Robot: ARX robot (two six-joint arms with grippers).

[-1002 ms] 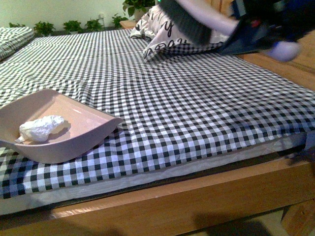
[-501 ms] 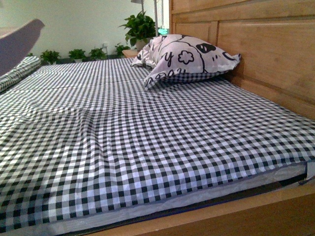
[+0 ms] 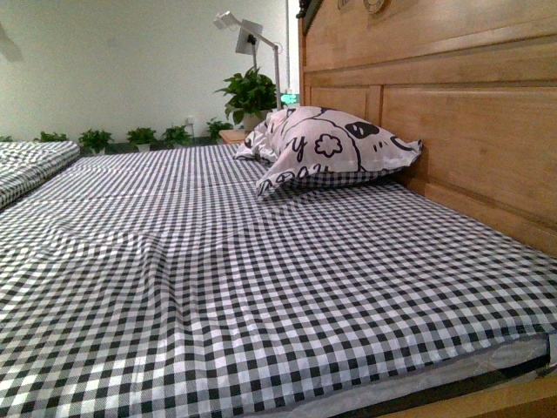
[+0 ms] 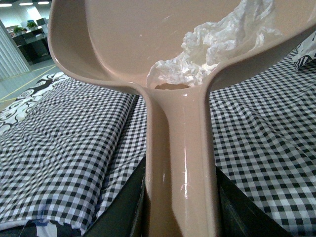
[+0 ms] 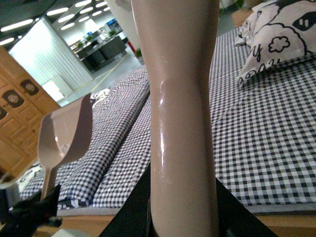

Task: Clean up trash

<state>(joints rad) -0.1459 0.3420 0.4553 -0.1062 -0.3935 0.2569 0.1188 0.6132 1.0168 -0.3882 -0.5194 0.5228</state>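
The trash [image 4: 217, 42] lies in the raised pink dustpan [image 4: 123, 44], its handle clamped in the left end effector [image 4: 180, 207], while the right end effector [image 5: 182, 217] grips the pale brush handle [image 5: 180, 98] above the checked bed [image 3: 261, 279]

You can read a black letter "y" printed on the pillow [image 3: 326, 144], right of centre in the upper half of the front view, among its flower and blob shapes. The same "y" shows on the pillow [image 5: 276, 42] in the right wrist view's upper right.
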